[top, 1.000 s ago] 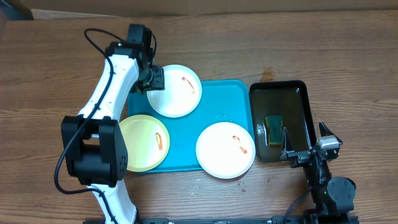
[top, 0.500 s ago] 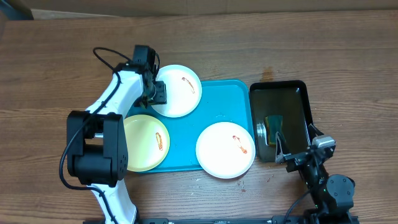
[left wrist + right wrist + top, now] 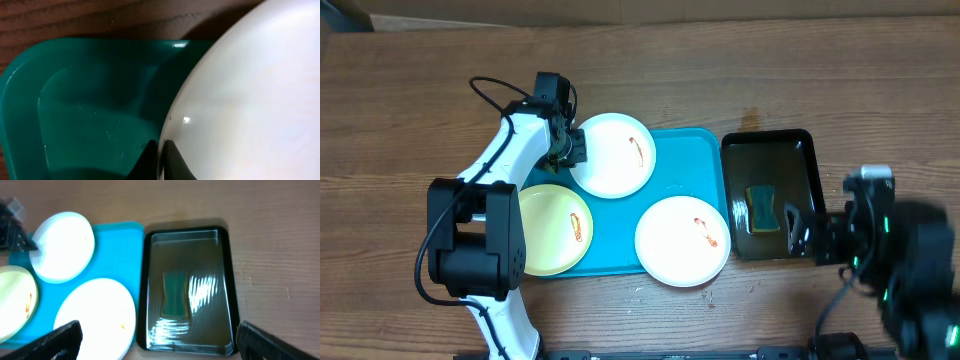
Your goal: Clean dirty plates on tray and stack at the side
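Note:
My left gripper point(image 3: 572, 150) is shut on the left rim of the far white plate point(image 3: 615, 155), which lies on the back left part of the turquoise tray point(image 3: 680, 160). In the left wrist view the dark fingertips point(image 3: 161, 160) pinch the plate's edge point(image 3: 250, 100) above the tray's corner point(image 3: 90, 115). A second white plate point(image 3: 682, 240) lies at the tray's front right and a yellow-green plate point(image 3: 552, 228) at its front left; each shows a reddish smear. My right gripper point(image 3: 825, 210) hangs open and blurred over the black tray point(image 3: 770, 150), fingers spread wide point(image 3: 160, 345).
The black tray point(image 3: 186, 287) holds shallow liquid and a green-and-yellow sponge point(image 3: 761, 205), also seen from the right wrist point(image 3: 175, 294). Bare wooden table point(image 3: 800, 70) surrounds both trays. The left arm's cable loops behind it.
The left gripper has closed on the far plate's rim, and the plate has shifted a little to the right. The right arm has risen and moved right, still open.

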`<act>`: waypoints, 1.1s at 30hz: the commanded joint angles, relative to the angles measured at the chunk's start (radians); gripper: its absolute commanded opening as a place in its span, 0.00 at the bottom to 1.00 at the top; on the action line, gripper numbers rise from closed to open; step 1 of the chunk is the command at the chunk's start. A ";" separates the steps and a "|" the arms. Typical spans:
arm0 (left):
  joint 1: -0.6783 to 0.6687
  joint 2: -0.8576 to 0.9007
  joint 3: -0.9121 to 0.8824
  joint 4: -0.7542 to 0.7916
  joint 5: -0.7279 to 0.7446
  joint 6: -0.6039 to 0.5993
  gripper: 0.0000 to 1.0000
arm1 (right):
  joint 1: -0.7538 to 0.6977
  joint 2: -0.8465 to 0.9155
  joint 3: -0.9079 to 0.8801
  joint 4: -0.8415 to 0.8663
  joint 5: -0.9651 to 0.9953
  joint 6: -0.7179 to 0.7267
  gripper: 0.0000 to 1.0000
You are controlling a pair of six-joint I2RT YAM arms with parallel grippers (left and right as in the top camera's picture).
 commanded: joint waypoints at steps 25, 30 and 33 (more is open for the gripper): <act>-0.002 -0.001 0.069 -0.044 0.122 0.049 0.06 | 0.041 0.834 -0.005 0.058 -0.031 0.136 0.82; -0.002 -0.001 0.069 -0.048 0.122 0.049 0.08 | 0.040 0.834 -0.121 0.237 -0.032 0.143 0.65; -0.002 -0.001 0.069 -0.048 0.122 0.046 0.08 | 0.040 0.834 -0.177 0.302 -0.032 0.143 0.44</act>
